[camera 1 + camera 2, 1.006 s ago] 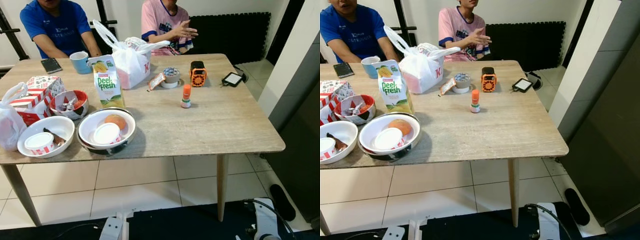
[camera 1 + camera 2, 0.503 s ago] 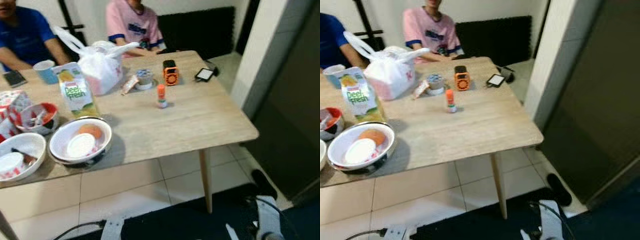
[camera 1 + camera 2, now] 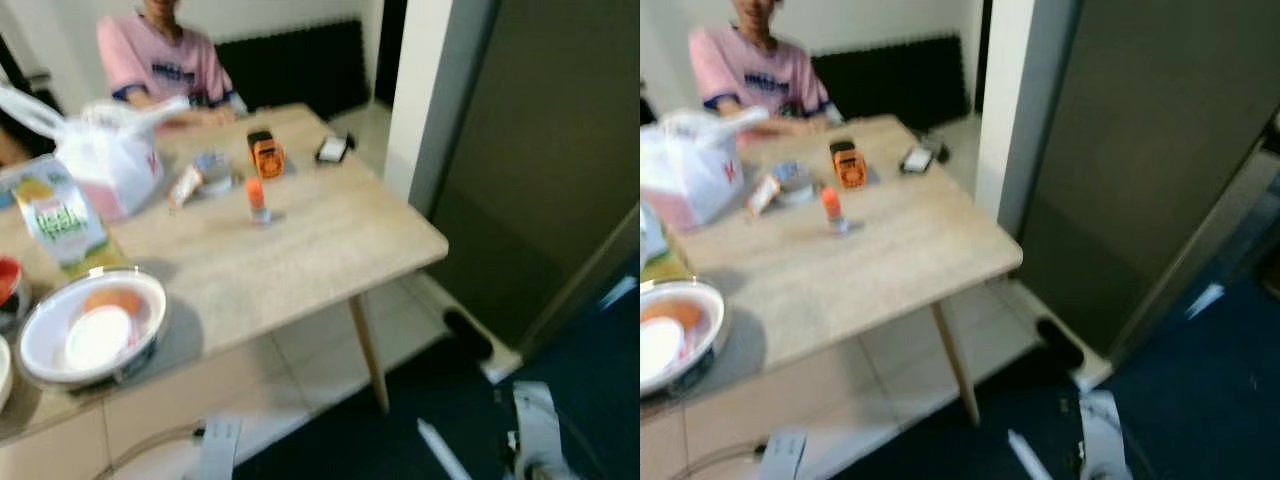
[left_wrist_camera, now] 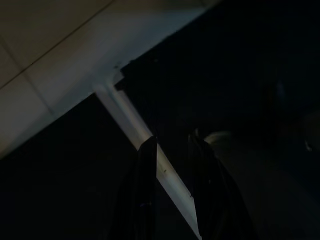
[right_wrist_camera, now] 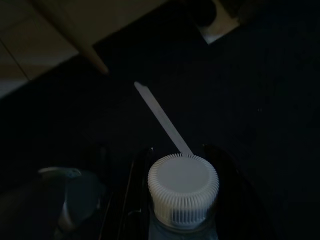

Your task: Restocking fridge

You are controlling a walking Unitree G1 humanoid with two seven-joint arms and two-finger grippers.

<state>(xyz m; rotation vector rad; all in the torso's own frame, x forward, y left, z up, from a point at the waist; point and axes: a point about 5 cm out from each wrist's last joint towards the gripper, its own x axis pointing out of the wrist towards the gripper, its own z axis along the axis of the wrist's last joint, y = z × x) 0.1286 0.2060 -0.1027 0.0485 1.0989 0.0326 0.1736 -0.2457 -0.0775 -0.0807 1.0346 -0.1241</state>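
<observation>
The right end effector (image 5: 182, 200) grips a white-capped bottle (image 5: 183, 187); the left end effector (image 4: 172, 185) hangs idle, fingers slightly parted.

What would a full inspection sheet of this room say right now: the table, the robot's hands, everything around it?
Surface: wooden table, top crowded on the robot's left side.
Job's things: white-capped bottle between the right gripper fingers; tall dark panel, possibly the fridge, on the right.
Clutter: juice carton, white plastic bag, bowl holding an orange item, orange-capped glue stick, orange gadget, phone.
Grippers: left gripper hangs low over dark floor, nothing between its fingers.
Cables: one near the floor tiles.
Surroundings: person in pink seated behind the table; views blurred.
</observation>
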